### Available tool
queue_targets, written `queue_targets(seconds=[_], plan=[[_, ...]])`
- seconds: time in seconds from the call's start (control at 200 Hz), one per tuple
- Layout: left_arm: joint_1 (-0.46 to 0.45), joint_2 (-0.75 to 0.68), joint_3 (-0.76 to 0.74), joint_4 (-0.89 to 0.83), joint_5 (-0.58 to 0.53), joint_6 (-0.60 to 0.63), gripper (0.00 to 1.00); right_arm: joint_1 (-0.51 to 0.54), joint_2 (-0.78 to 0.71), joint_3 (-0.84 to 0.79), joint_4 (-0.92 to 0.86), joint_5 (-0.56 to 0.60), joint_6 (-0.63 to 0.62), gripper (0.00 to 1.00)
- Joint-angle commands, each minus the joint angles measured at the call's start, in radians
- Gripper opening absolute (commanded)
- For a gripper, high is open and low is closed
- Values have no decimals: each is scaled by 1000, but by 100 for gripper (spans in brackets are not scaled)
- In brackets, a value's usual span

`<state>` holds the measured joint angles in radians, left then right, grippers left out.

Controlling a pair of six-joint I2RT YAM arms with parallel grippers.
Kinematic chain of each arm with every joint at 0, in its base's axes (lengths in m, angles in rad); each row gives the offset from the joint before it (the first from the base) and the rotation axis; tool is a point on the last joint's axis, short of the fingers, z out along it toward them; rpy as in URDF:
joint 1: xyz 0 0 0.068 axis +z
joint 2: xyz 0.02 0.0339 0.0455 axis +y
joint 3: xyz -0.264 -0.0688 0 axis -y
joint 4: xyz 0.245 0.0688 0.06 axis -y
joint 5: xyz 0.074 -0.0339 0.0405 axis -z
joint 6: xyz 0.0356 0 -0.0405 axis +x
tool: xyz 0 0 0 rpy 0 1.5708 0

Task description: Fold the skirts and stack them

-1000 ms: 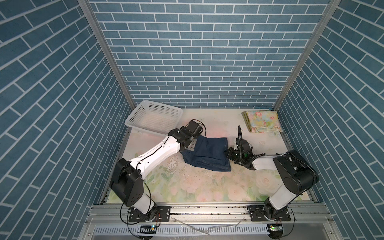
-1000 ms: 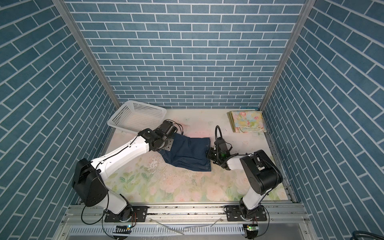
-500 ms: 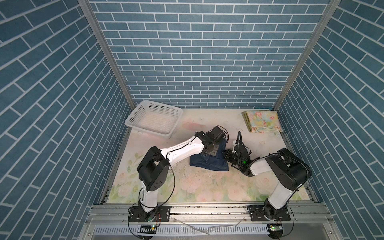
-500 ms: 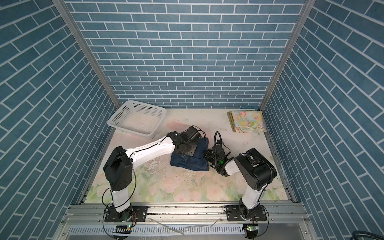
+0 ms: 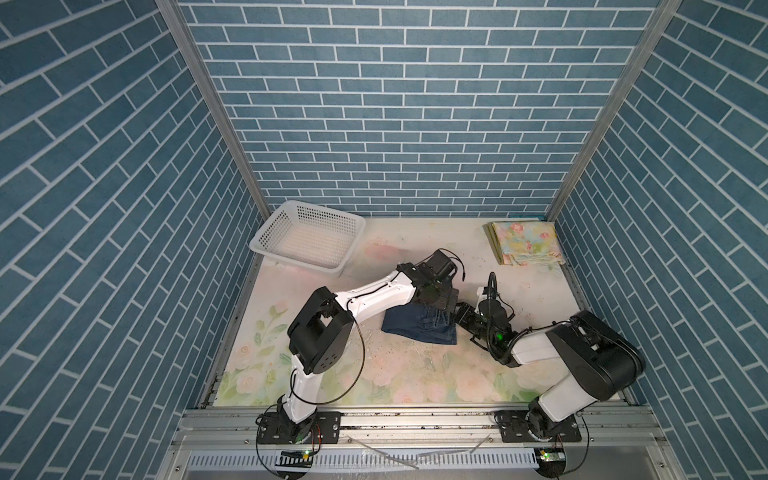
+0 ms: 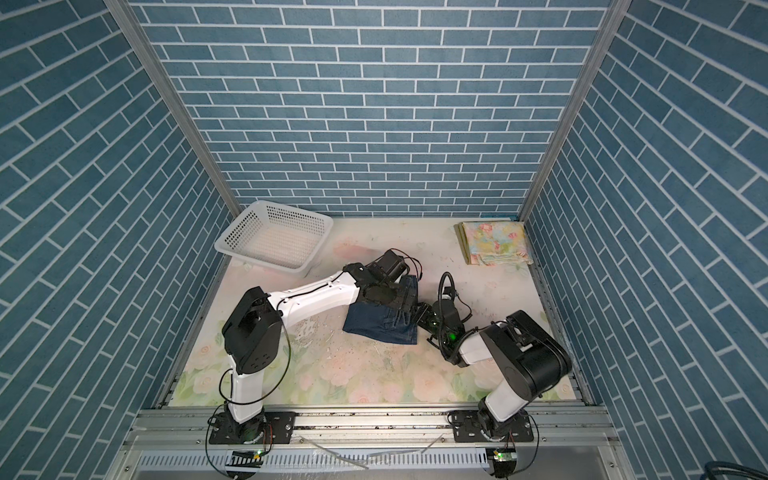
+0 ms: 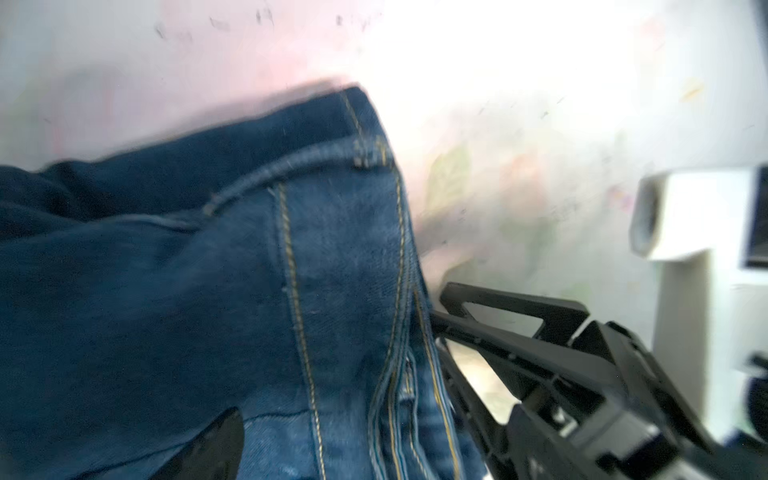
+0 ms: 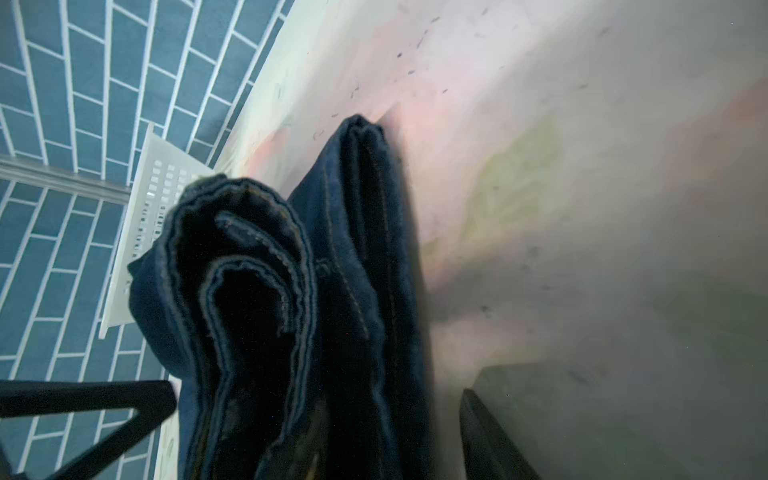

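Floral skirt (image 5: pixel 525 245) folded upper right, olive skirt (image 5: pixel 493 243) edge beneath. Denim skirt (image 5: pixel 419 328) folded mid-tabletop (image 5: pixel 415 386), not yet stacked. Right fingers (image 8: pixel 83 397) released, astride its edge. Left fingers (image 7: pixel 212 453) over it, cannot tell state.

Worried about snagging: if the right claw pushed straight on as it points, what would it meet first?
Probably the folded denim skirt: its thick edge sits between the parted jaws of the right claw.

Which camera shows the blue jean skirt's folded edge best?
The right wrist view: the denim skirt shows its layers end-on, close. The left wrist view shows blurred seams; both top views show it small, partly hidden.
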<state>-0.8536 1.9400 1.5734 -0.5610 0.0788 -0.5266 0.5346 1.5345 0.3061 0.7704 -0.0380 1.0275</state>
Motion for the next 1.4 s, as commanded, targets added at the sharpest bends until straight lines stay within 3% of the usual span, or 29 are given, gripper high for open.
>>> queue_targets(seconds=[0.0, 0.16, 0.25, 0.57, 0.975, 1.25, 1.325, 1.395], plan=[[40, -135, 25, 26, 26, 18, 100, -49, -116, -44, -279, 55, -55, 58], [129, -234, -66, 35, 63, 41, 100, -105, -335, -18, -502, 36, -180, 70], [183, -260, -133, 39, 90, 78, 100, -105, -396, 42, -587, -35, -283, 76], [234, -234, -304, 126, 80, 176, 100, -81, -219, 235, -535, -260, -379, 98], [223, -40, -271, 141, 6, 182, 100, -71, 184, 397, -370, -349, -417, 99], [211, 61, -239, 124, -18, 175, 100, -71, 357, 409, -258, -398, -395, 98], [208, 77, -230, 121, -16, 171, 100, -70, 396, 427, -237, -427, -389, 92], [208, 85, -225, 119, -14, 169, 100, -65, 423, 444, -228, -452, -389, 77]])
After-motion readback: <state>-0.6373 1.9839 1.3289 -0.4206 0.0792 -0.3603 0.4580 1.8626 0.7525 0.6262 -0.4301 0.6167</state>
